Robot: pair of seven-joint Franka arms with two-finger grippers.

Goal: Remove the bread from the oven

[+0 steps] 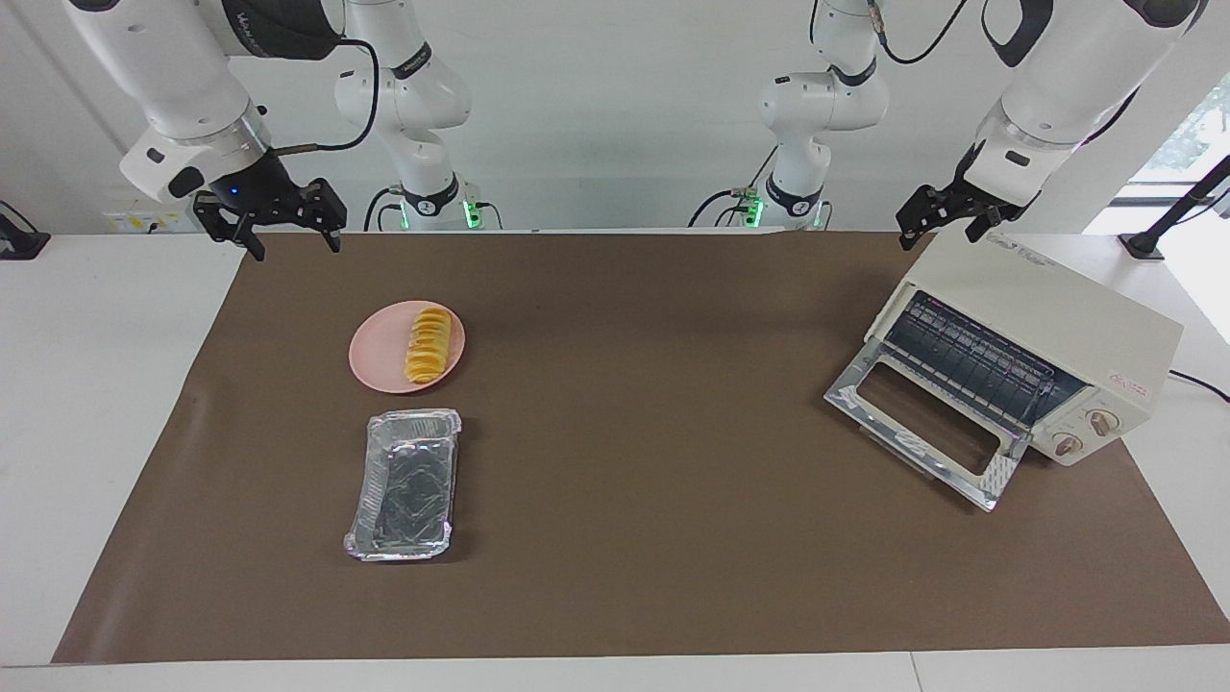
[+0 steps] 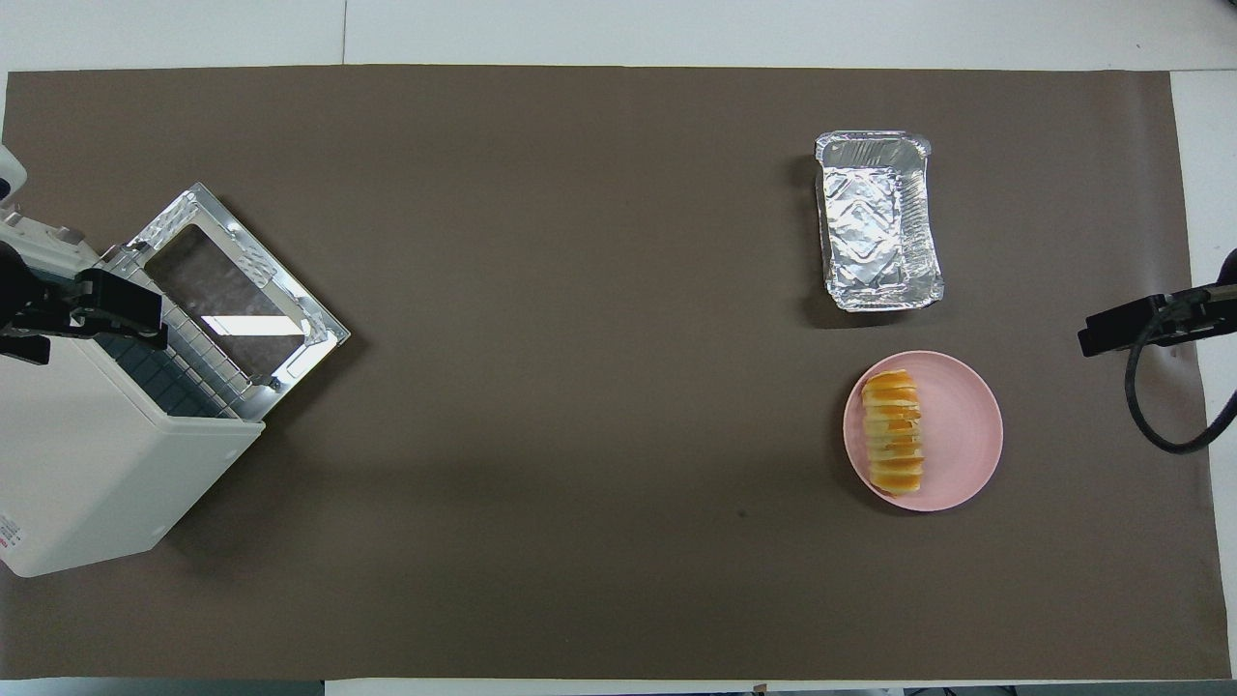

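Note:
The bread (image 1: 430,344) is a golden ridged loaf lying on a pink plate (image 1: 380,360) toward the right arm's end of the table; it also shows in the overhead view (image 2: 894,433). The cream-white oven (image 1: 1057,317) stands at the left arm's end with its glass door (image 1: 922,423) dropped open and its wire rack (image 1: 971,360) bare. My right gripper (image 1: 293,240) is open and empty, up over the right arm's end of the mat. My left gripper (image 1: 942,231) is open and empty, up over the oven's top.
A silver foil tray (image 1: 404,485) lies empty beside the plate, farther from the robots. A brown mat (image 1: 634,404) covers the table. In the overhead view the oven (image 2: 97,464), its door (image 2: 242,290) and the tray (image 2: 877,220) show too.

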